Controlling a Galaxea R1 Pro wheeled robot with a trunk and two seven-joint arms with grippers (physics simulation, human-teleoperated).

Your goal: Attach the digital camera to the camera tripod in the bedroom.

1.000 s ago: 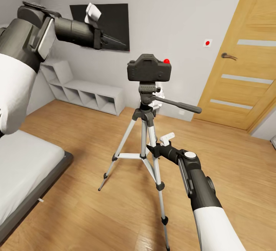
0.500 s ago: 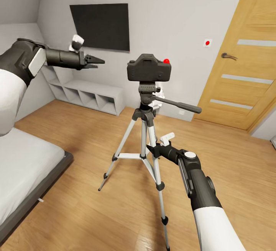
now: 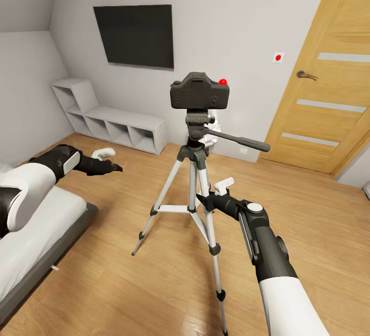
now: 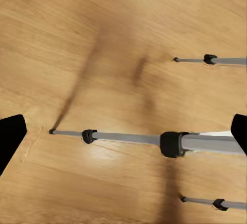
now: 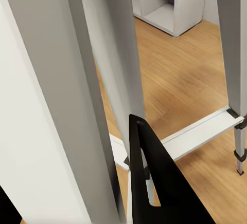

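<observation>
- The camera [image 3: 200, 91], red button on top, sits mounted on the tripod [image 3: 194, 182] head in the middle of the bedroom; nothing grips it.
- The tripod stands on all three silver legs on the wood floor [image 3: 318, 223], its long black handle pointing toward the door [image 3: 329, 69].
- The right gripper [image 3: 205, 201] is pressed in among the tripod legs just below the centre joint; in the right wrist view one black finger [image 5: 154, 183] lies against a silver leg, with the brace bar beyond it. Whether it clamps the leg or merely rests against it cannot be told.
- The left gripper [image 3: 116, 168] hangs low over the floor beside the bed [image 3: 36, 228], well apart from the tripod. In the left wrist view its fingers [image 4: 10, 136] stand wide apart at either edge with nothing between them, looking down on the tripod's feet.
- Behind the tripod, a black TV [image 3: 134, 35] hangs on the grey wall above a low white shelf [image 3: 118, 128].
- A small red-dotted switch [image 3: 278, 57] is fixed to the wall beside the door.
</observation>
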